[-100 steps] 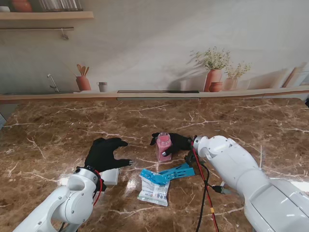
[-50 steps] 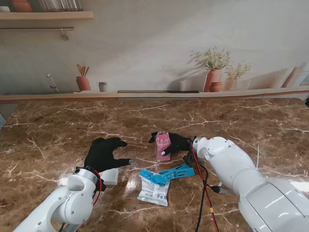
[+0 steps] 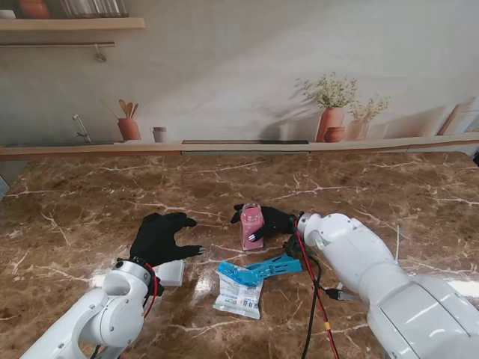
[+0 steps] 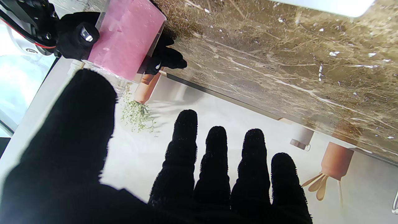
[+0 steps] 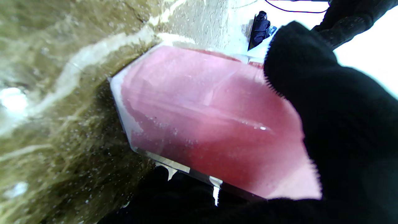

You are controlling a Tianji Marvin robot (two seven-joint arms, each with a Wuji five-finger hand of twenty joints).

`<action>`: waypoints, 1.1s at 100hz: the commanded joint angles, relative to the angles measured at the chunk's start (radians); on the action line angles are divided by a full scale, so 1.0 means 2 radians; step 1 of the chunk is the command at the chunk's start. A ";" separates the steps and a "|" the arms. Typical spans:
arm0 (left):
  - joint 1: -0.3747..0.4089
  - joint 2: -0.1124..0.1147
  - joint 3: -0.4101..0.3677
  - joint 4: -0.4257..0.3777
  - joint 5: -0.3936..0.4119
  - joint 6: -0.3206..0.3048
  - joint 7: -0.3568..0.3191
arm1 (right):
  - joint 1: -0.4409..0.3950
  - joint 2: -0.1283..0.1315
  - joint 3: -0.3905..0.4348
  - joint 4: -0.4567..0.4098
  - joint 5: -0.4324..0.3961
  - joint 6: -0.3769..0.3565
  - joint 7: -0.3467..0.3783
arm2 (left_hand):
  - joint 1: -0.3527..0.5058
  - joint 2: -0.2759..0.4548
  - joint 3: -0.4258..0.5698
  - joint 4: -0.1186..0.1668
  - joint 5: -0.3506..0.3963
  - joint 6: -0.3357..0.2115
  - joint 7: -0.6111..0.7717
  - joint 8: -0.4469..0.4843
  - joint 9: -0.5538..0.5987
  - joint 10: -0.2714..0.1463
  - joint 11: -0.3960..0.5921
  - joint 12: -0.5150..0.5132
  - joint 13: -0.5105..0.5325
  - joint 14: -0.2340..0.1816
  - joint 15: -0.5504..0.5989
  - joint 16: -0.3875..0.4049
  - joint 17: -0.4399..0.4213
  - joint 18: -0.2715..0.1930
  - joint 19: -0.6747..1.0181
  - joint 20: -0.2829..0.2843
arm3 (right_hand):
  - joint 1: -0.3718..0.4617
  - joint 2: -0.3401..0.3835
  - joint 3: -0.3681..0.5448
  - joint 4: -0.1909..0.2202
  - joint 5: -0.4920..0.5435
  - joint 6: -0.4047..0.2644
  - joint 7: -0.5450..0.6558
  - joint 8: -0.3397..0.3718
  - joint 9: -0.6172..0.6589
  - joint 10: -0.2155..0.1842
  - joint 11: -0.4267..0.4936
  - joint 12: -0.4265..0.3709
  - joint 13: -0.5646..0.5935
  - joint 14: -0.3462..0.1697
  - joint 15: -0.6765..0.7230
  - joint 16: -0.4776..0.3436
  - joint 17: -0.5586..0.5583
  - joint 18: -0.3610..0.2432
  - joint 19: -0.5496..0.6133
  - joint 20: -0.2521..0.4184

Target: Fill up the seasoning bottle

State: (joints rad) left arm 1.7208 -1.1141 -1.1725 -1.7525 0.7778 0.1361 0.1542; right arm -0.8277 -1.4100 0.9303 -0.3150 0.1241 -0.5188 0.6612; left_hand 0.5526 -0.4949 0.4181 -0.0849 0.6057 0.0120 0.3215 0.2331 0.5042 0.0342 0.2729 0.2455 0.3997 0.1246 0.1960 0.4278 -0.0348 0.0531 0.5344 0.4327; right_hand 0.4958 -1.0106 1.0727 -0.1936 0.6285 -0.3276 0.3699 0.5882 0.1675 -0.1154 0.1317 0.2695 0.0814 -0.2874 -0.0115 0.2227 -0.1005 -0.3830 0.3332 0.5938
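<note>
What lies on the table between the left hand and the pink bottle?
Only bare marble, seen from the stand view: the left hand hangs open, and the pink bottle stands in the right hand.

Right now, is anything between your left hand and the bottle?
Nothing visible. The left hand is open over bare marble, and the stretch of table to its right, up to the bottle, holds nothing. The right hand already grips the bottle from the far side. The packet lies nearer to me, off that line.
</note>
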 commanded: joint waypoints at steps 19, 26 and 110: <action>0.004 -0.001 -0.001 -0.002 0.003 0.004 -0.002 | -0.029 -0.006 -0.004 0.027 -0.011 0.025 0.011 | -0.003 0.015 0.003 0.008 0.005 0.000 0.003 0.002 0.002 -0.002 -0.007 -0.005 -0.011 -0.020 -0.009 -0.006 -0.002 -0.019 -0.016 0.006 | 0.044 0.145 -0.035 -0.039 0.101 -0.082 0.230 -0.062 0.012 0.007 0.044 -0.006 0.001 0.090 0.004 0.001 0.027 0.141 0.038 0.007; 0.004 -0.001 0.000 -0.002 0.003 0.004 -0.001 | -0.029 -0.006 -0.001 0.027 -0.011 0.026 0.007 | -0.002 0.015 0.003 0.008 0.006 0.000 0.003 0.002 0.003 -0.001 -0.007 -0.005 -0.011 -0.019 -0.009 -0.006 -0.002 -0.019 -0.016 0.006 | 0.035 0.157 -0.010 -0.038 0.112 -0.082 0.243 -0.054 0.013 0.002 0.052 -0.005 0.001 0.085 0.005 0.003 0.027 0.136 0.041 0.010; -0.007 -0.005 0.003 0.001 -0.002 0.001 0.018 | -0.158 0.128 0.052 -0.350 0.002 0.150 -0.125 | 0.002 0.022 -0.001 0.008 0.009 0.002 0.001 0.001 0.008 -0.003 -0.007 -0.006 -0.006 -0.020 -0.008 -0.006 -0.001 -0.017 -0.006 0.009 | 0.009 0.296 -0.055 -0.019 0.054 -0.042 0.210 0.186 0.097 0.004 0.049 0.004 0.049 0.069 0.059 0.020 0.043 0.127 0.051 0.044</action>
State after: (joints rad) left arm 1.7073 -1.1196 -1.1718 -1.7527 0.7753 0.1400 0.1848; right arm -1.1269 -1.1605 1.0223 -0.9911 0.1165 -0.2228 0.4162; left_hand 0.5539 -0.4750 0.4181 -0.0849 0.6057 0.0120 0.3215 0.2331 0.5045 0.0342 0.2729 0.2455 0.3997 0.1246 0.1960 0.4278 -0.0346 0.0529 0.5343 0.4443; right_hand 0.5265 -0.9180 0.8681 -0.2263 0.6488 -0.3210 0.4943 0.8288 0.3262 -0.0981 0.2430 0.2673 0.1426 -0.1380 0.0952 0.2458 -0.0318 -0.1254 0.4105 0.6519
